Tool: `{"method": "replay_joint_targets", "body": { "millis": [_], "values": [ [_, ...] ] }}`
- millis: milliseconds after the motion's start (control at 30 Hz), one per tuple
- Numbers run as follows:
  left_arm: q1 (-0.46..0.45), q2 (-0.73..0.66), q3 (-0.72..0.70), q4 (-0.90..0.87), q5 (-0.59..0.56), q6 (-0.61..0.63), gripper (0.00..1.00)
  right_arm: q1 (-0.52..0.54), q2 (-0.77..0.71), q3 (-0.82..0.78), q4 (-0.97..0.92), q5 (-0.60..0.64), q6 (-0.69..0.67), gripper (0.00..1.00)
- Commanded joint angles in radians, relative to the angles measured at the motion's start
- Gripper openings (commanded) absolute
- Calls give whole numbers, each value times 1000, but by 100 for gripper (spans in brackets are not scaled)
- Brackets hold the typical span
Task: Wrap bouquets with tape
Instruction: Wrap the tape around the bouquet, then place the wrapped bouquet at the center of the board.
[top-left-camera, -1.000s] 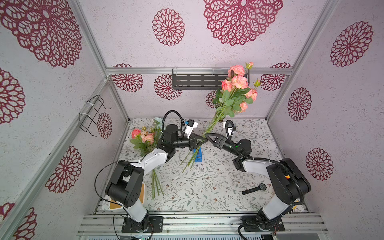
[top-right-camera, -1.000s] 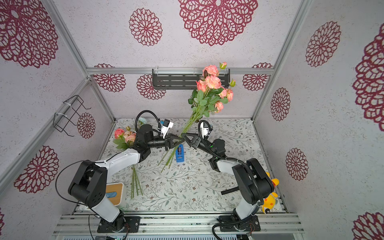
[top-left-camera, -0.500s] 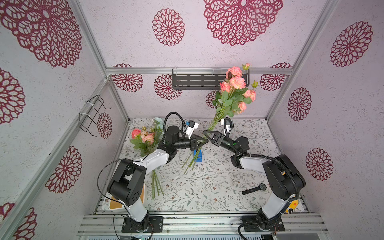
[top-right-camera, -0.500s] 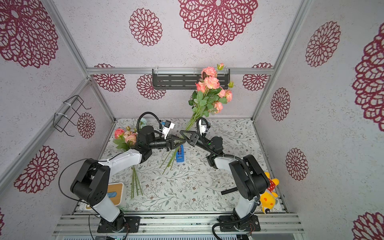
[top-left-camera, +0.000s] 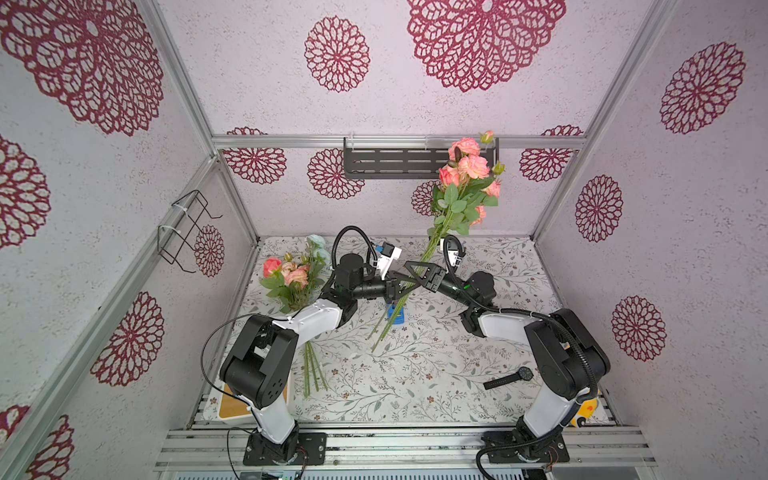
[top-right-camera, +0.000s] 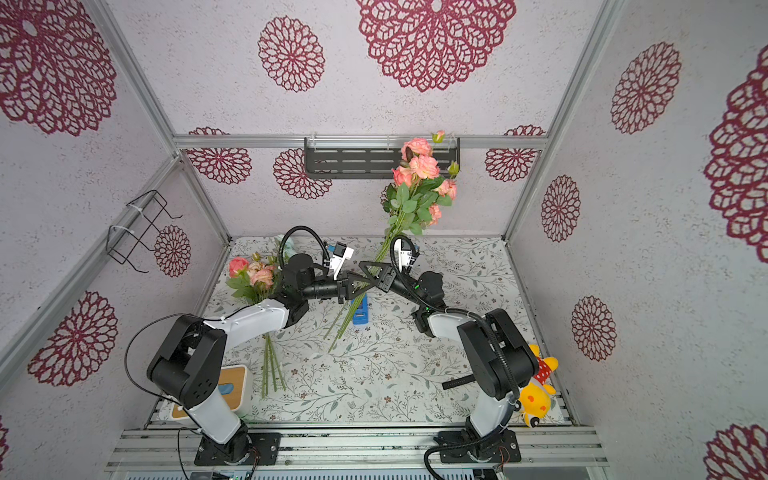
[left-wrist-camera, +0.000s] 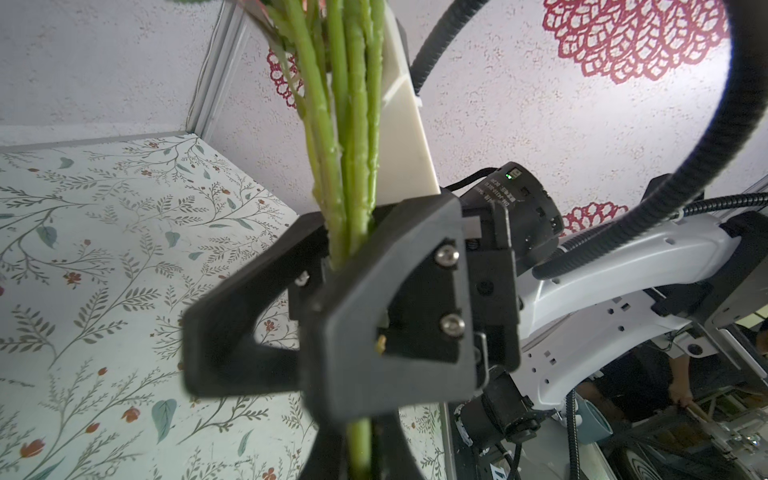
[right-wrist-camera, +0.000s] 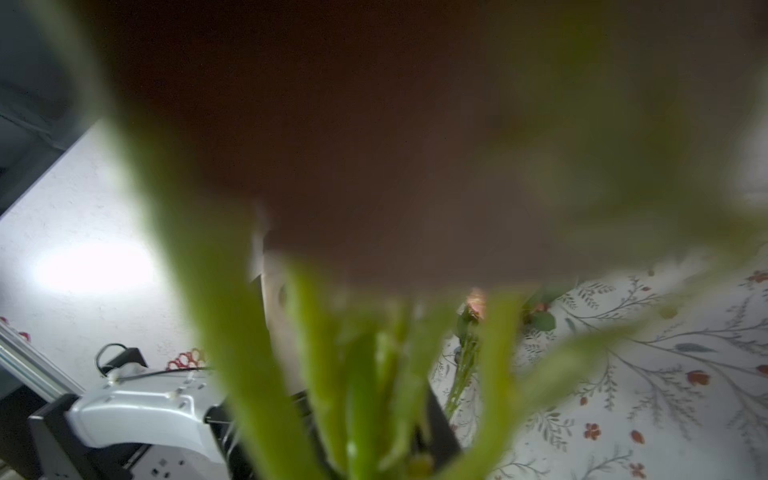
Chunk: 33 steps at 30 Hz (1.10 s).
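The raised bouquet (top-left-camera: 465, 166) leans tilted above the table (top-left-camera: 415, 374), with the left gripper pinching its green stems at mid-length. The left gripper (top-left-camera: 400, 287) is clamped almost fully closed on the stems. The right gripper (top-left-camera: 415, 272) is closing around them just above it, its jaws still partly open. The tape dispenser (top-left-camera: 395, 318) sits on the table under the two grippers, and the hanging stems cross in front of it. The second bouquet (top-left-camera: 291, 278) lies beside the left arm.
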Motion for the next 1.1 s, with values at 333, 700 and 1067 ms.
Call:
{"method": "replay_joint_targets", "body": {
  "millis": [333, 700, 1067],
  "values": [
    [-38, 47, 58, -74, -40, 82, 44, -37, -247, -62, -737, 66, -328, 0],
    [-35, -5, 83, -268, -152, 169, 98, -120, -372, 27, -1536, 204, -569, 0],
    [-38, -104, 103, -520, -402, 301, 98, -224, -202, 196, -1943, 325, -722, 0]
  ]
}}
